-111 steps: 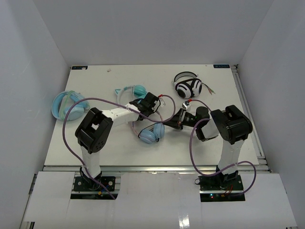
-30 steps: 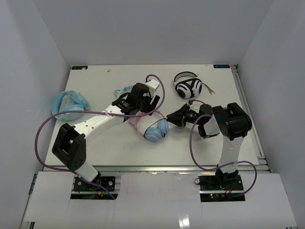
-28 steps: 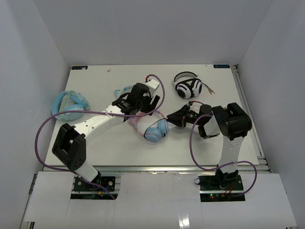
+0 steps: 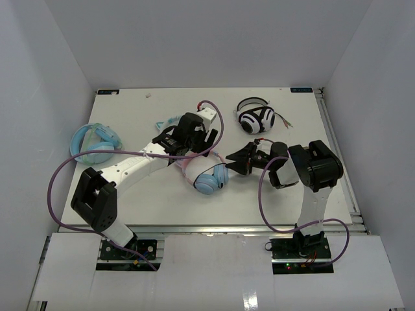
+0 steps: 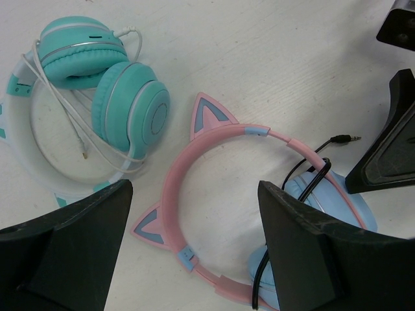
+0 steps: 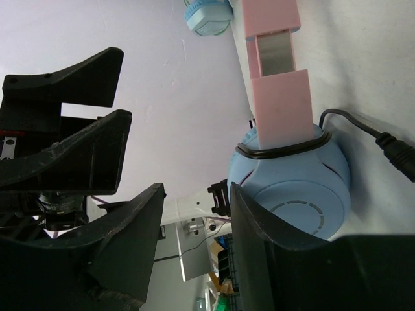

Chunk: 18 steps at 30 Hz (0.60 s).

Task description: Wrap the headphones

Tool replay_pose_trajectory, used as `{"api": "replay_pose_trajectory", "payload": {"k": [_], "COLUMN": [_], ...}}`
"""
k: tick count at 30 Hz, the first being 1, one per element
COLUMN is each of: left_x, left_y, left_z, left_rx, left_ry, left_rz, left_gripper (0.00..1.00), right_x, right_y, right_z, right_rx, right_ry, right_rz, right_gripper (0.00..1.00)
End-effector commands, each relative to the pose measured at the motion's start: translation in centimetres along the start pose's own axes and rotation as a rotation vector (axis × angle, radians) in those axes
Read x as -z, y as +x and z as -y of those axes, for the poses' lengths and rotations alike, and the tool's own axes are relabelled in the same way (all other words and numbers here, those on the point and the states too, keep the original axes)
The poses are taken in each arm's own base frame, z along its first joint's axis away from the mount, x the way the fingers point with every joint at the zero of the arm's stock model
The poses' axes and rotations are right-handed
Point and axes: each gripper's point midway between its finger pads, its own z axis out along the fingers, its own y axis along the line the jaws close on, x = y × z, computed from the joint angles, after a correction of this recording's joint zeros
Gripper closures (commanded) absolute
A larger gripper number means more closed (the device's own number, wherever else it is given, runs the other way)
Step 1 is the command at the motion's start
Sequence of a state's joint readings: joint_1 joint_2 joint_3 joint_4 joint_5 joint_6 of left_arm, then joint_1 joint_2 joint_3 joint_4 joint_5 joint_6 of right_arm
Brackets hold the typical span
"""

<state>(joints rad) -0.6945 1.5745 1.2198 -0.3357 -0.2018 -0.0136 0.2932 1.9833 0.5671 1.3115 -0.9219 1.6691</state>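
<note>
The pink cat-eared headphones [image 5: 170,194], black cable ringing one blue cup, lie below the wide-apart left jaws; the right jaws stand parted, empty.

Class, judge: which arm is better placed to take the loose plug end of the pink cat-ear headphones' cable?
Right, probably. The right pincer, open, sits beside the blue ear cup with the plug lying near it. The left pincer hovers open above the pink headband.

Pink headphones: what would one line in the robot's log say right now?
headphones: flat on table | cable: looped round blue ear cup | left gripper: open, above headphones | right gripper: open, beside ear cup, empty
</note>
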Motion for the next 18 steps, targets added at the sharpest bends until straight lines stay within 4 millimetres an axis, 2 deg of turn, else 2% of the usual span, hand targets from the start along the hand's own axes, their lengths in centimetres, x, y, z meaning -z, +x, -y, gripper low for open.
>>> {"api": "replay_pose_trajectory", "payload": {"k": [1, 6, 12, 15, 18], "left_x": [1.3, 1.3, 1.7, 2.7, 5.0], "left_y": [-2.1, -2.6, -2.9, -3.9, -6.3], "left_z": [-0.2, -0.8, -0.6, -0.2, 0.4], "left_rx": [0.037, 0.052, 0.060, 0.075, 0.124], "left_ry": [0.001, -0.031, -0.022, 0.013, 0.073], "left_rz": [0.065, 0.076, 0.086, 0.117, 0.186], "left_gripper": [0.11, 0.11, 0.11, 0.12, 0.12], "right_x": [1.5, 1.3, 1.8, 1.8, 1.2], "right_y": [3.4, 2.7, 3.1, 3.2, 2.6], "right_z": [-9.6, -8.3, -6.9, -7.4, -7.4], "right_rx": [0.552, 0.537, 0.555, 0.594, 0.648], "right_ry": [-0.362, -0.291, -0.265, -0.244, -0.135], "right_rz": [-0.030, 0.007, 0.025, 0.031, 0.061], "right_gripper": [0.49, 0.48, 0.48, 0.48, 0.47]}}
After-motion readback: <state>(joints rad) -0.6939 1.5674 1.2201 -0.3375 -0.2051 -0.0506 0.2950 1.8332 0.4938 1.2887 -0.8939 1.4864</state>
